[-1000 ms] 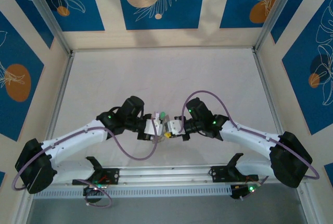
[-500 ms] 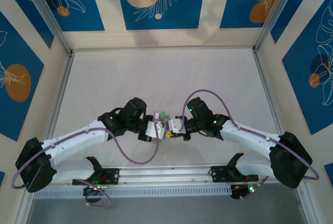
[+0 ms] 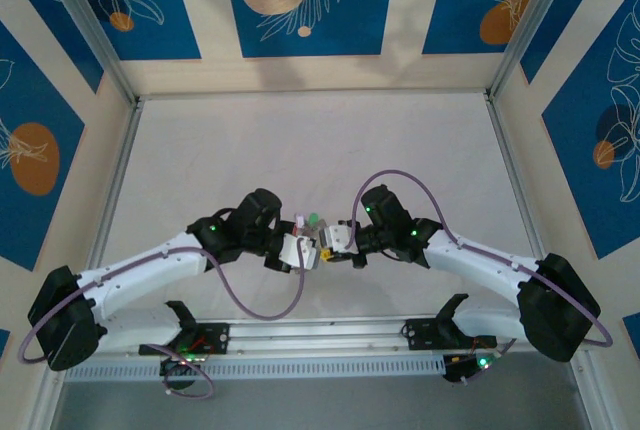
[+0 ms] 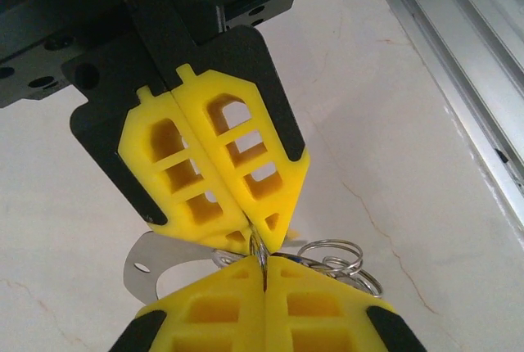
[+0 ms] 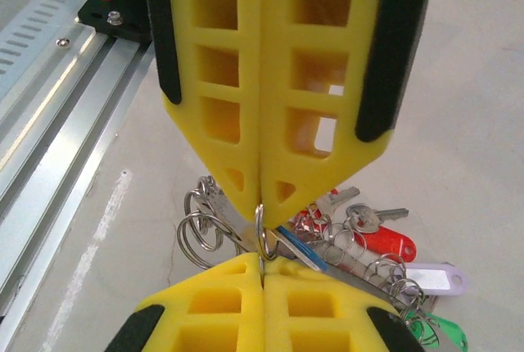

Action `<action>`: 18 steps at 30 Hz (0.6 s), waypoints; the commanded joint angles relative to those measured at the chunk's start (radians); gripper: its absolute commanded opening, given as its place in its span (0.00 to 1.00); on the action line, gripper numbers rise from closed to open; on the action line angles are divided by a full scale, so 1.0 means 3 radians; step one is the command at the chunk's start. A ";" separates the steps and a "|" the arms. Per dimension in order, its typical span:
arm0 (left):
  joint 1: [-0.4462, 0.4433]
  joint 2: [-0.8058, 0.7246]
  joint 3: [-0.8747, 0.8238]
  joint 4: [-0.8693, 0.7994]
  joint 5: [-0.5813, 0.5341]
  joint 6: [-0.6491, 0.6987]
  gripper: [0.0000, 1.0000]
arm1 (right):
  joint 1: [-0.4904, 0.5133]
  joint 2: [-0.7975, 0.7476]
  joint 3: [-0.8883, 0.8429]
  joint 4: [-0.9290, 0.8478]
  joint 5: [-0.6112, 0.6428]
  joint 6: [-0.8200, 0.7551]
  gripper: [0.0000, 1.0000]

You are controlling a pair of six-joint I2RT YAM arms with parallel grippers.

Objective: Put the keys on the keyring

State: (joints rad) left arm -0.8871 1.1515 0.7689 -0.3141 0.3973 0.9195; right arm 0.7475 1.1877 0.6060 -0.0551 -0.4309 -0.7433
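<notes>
Well, Mira, start from above: what has moved in the last second?

Neither arm has moved much, Jon. A second ago the two wrists were already this close. The left jaws and the right jaws meet tip to tip, low over the worktop [image 3: 300, 140]. The green tag [image 3: 312, 219], at 12 o'clock of the meeting point, hasn't budged. I'd judge they are closed on one piece of wire, so the threading is under way but not done.

And the left wrist camera?

The left jaws sit at 6 o'clock, pressed together. The right jaws come down from 12 o'clock, their yellow pads [image 4: 196, 83] likewise together. Where the tips meet, a thin grey wire runs between both pairs. I take it for the keyring [image 4: 260, 252], seen edge-on. A flat metal blade [image 4: 151, 264] pokes out at 9 o'clock, and small split rings [image 4: 334, 254] lie at 3 o'clock.

Then the right wrist camera?

It shows the same pinch, mirrored. The right jaws are at 6 o'clock and the left jaws at 12, and both are clamped on that wire loop [image 5: 259, 229] with no gap in either pair. The keys [image 5: 372, 219] fan out on the worktop towards 4 o'clock, with a red tag [image 5: 389, 245], a white one and a green one. More split rings lie at 9 o'clock.

Is any key on the big ring yet?

I cannot tell; the bunch crowds right against the tips.
</notes>
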 commanded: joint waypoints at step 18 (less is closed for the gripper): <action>-0.0063 -0.0124 -0.0160 -0.0318 -0.0152 0.0181 0.00 | -0.0094 -0.0208 -0.0120 0.0423 -0.0054 -0.0033 0.00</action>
State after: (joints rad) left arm -0.8890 1.1248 0.7502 -0.3153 0.3527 0.9520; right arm 0.7372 1.1553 0.5766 0.0071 -0.4347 -0.7444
